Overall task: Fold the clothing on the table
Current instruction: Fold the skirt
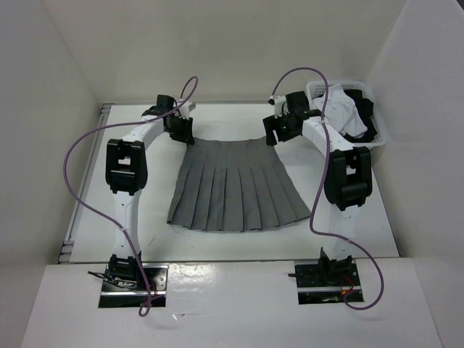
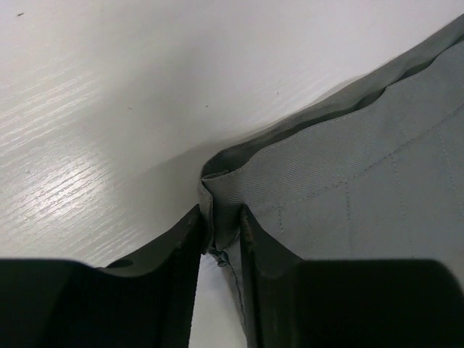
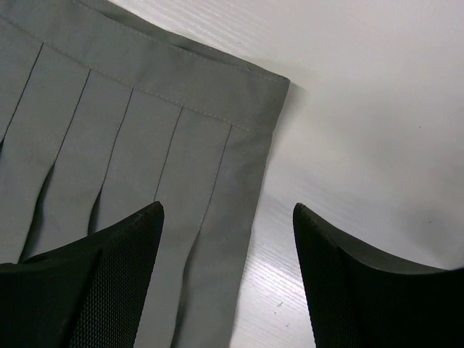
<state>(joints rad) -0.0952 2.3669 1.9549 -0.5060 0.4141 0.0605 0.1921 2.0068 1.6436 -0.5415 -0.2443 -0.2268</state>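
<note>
On the smooth white desk (image 1: 225,119) the thin medium-grey pleated skirt (image 1: 232,185) lay flat, left claw (image 2: 220,217) pinching one waistband corner, right claw (image 3: 227,217) spread above the other; fabric looked light, limp, best gripped at those corners.

Bearing a grey pleated skirt (image 1: 235,185) around the middle of the white desk (image 1: 232,119), spreading it mostly flat, with the narrow waist toward the far edge and the wider hem toward the near edge. Holding a white lattice basket (image 1: 383,130) at the far right corner, well apart from the skirt.
</note>
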